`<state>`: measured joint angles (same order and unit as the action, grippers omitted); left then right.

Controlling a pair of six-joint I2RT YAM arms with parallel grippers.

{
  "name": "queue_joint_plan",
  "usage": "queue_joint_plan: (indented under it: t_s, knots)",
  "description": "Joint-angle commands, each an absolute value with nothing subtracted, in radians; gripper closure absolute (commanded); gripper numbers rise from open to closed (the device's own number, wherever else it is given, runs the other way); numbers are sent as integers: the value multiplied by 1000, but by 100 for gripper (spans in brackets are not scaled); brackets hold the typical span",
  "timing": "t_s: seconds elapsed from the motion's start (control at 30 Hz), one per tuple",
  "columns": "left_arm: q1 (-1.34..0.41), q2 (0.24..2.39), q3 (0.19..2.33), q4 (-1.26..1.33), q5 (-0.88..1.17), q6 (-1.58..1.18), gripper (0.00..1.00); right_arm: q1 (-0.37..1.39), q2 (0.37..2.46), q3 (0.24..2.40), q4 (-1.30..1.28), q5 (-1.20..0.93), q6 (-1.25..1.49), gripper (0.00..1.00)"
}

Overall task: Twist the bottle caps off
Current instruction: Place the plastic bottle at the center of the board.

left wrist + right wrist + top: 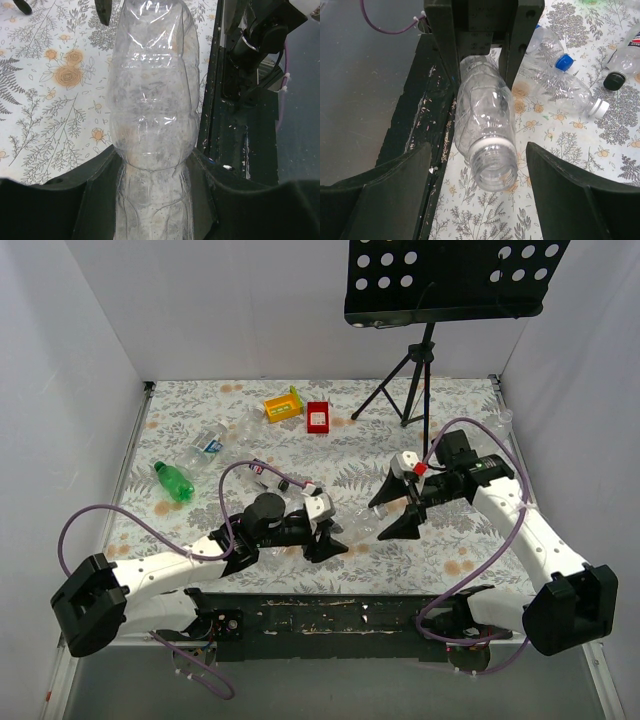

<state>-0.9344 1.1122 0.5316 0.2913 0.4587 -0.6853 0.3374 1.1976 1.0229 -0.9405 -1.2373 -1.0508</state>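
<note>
Counting three caps [601,106], one gripped bottle [485,125]

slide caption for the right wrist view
Left gripper holds an uncapped clear bottle, its open mouth facing the open right gripper.

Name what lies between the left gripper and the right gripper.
A clear uncapped bottle: the left gripper clamps its far end, and its open mouth sits between the open fingers of the right gripper. The right wrist view shows it.
</note>
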Motion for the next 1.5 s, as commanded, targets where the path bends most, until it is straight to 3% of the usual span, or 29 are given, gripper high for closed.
queue_joint_plan:
  t_s: [0.0,0.6,0.93,1.17,1.37,1.47]
  knots:
    - [-950,1124,560,319,445,-673,100,356,1216,1074,-957,-1250,-1049,17]
    - [-963,1149,575,322,422,-652,100,429,1284,1143,-971,-1183,-1012,19]
    - [-963,1082,517,351,394,-672,100,324,1201,1089,-884,-1230,-887,20]
    - [-963,1078,497,402,380,-699,100,308,1192,1075,-836,-1315,-798,28]
    - [-963,1074,494,425,368,-712,100,308,1197,1055,-789,-1336,-739,47]
    - [-963,1066,491,428,364,-713,100,310,1198,1049,-782,-1328,-730,46]
